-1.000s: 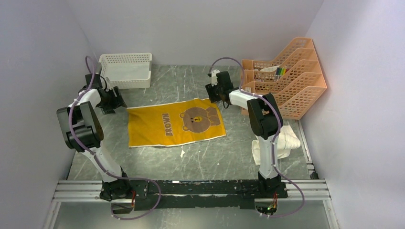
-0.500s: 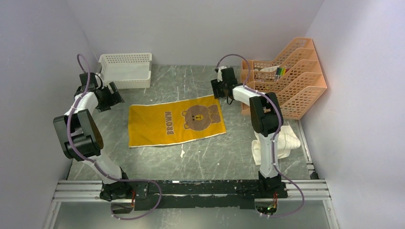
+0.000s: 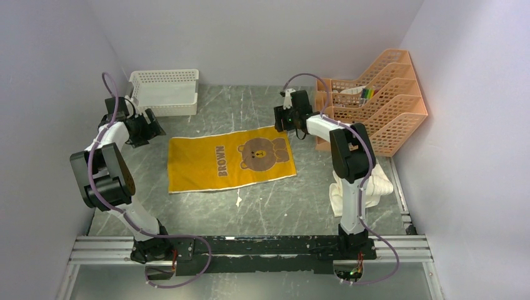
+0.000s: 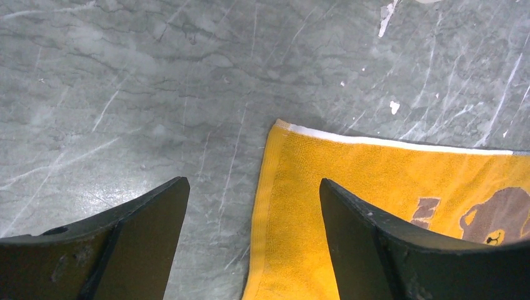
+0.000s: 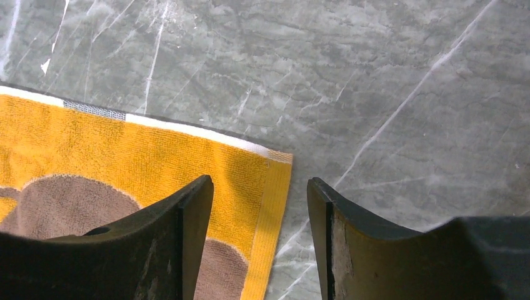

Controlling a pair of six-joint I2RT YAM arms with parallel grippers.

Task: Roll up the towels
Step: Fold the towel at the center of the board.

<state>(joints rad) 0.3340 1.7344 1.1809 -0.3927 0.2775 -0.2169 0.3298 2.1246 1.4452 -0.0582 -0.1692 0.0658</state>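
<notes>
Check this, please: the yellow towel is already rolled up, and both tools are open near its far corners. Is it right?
Not quite: the yellow towel lies flat and spread out, not rolled, as the top view shows. The left tool and the right tool are indeed open near its far corners.

My right arm covers part of the cream towel from above, each wrist view cuts the yellow towel off at its edges, and the coloured bits in the peach rack are too small to name.
</notes>
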